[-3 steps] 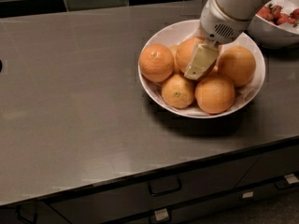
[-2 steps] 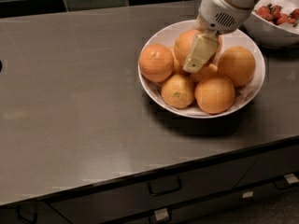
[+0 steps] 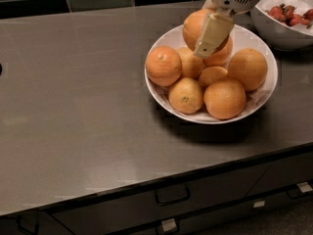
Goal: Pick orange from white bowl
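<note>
The wide white bowl [image 3: 155,96] stands on the grey counter at right of centre, lined with white paper and holding several oranges. My gripper [image 3: 209,37] reaches down from the top edge over the back of the bowl. It is shut on a large deep-orange orange [image 3: 194,27], held just above the pile. One cream finger [image 3: 213,33] lies across the orange's front; the other finger is hidden behind it. An orange with a stem dimple [image 3: 164,65] sits at the bowl's left, and a small yellowish one [image 3: 186,95] at the front.
A smaller white bowl of red fruit [image 3: 288,32] stands at the top right, close to the gripper's body. The grey counter [image 3: 78,92] stretches left of the bowl. Its front edge runs above drawers with handles [image 3: 172,196]. A dark tiled wall lines the back.
The gripper has risen toward the top edge with the orange between its fingers, lifting it off the pile. The other oranges have stayed in place.
</note>
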`<act>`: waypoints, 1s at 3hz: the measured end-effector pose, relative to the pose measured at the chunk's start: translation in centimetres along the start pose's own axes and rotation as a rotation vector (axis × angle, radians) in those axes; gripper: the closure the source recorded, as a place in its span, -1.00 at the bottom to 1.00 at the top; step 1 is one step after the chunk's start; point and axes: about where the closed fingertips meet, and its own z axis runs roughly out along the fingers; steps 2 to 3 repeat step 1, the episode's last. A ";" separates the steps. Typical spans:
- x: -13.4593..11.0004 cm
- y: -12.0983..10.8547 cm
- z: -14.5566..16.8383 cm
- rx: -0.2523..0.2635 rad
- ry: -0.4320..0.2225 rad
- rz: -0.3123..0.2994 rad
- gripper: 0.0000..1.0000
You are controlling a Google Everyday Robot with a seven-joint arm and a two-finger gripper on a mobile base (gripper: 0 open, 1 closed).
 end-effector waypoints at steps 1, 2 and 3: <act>0.0 0.0 0.0 0.001 0.000 0.000 1.00; 0.0 0.0 0.0 0.001 0.000 0.000 1.00; 0.0 0.0 0.0 0.001 0.000 0.000 1.00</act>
